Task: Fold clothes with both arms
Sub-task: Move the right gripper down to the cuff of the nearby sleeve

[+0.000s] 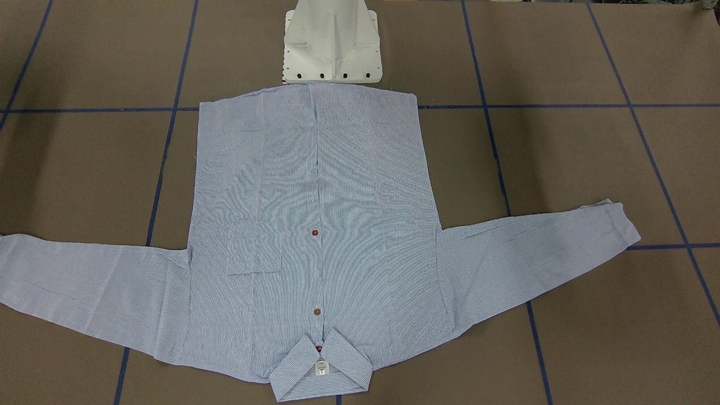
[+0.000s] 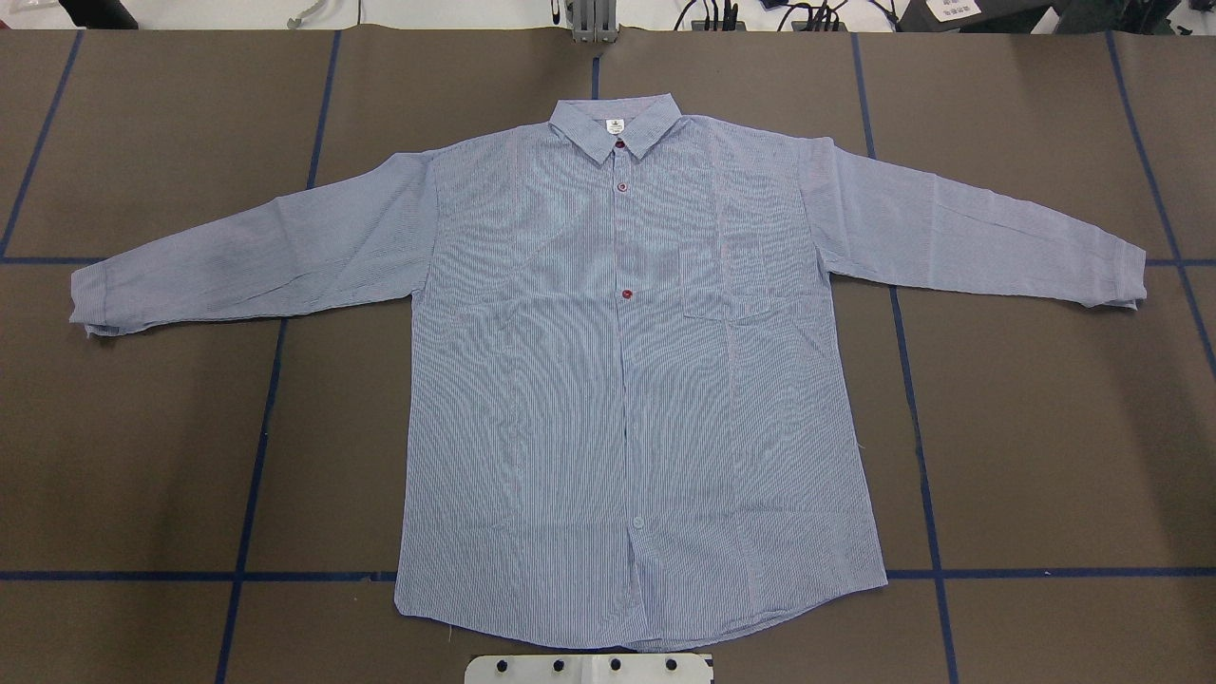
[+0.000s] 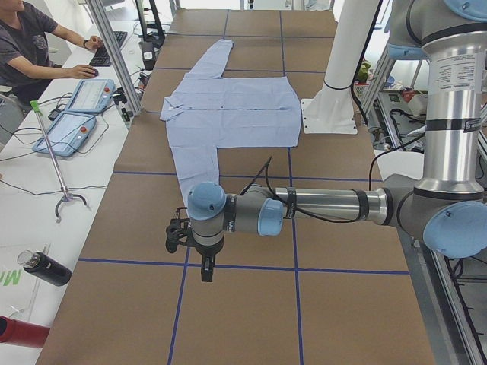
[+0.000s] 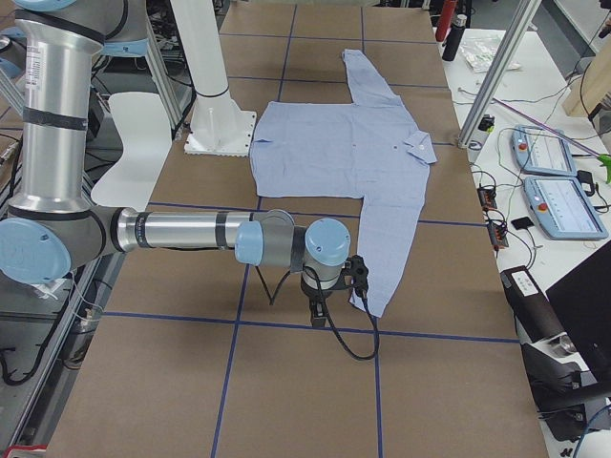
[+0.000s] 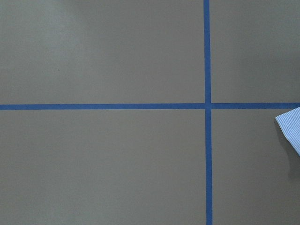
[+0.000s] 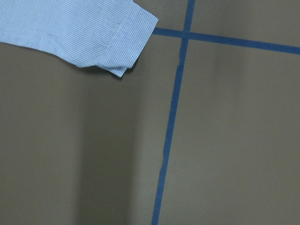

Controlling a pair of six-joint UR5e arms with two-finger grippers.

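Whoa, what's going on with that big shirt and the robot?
The shirt lies flat on the table, front up, sleeves spread wide. Nothing is folded yet. The left arm hangs above the table near the left cuff, and the right arm hangs near the right cuff. Neither touches the cloth.

Brown table (image 2: 142, 427) gridded with blue tape (image 2: 1045, 573), white pedestal base (image 1: 332, 50), seated person (image 3: 30, 38) at keyboard (image 3: 105, 50), black bottle (image 3: 46, 268)
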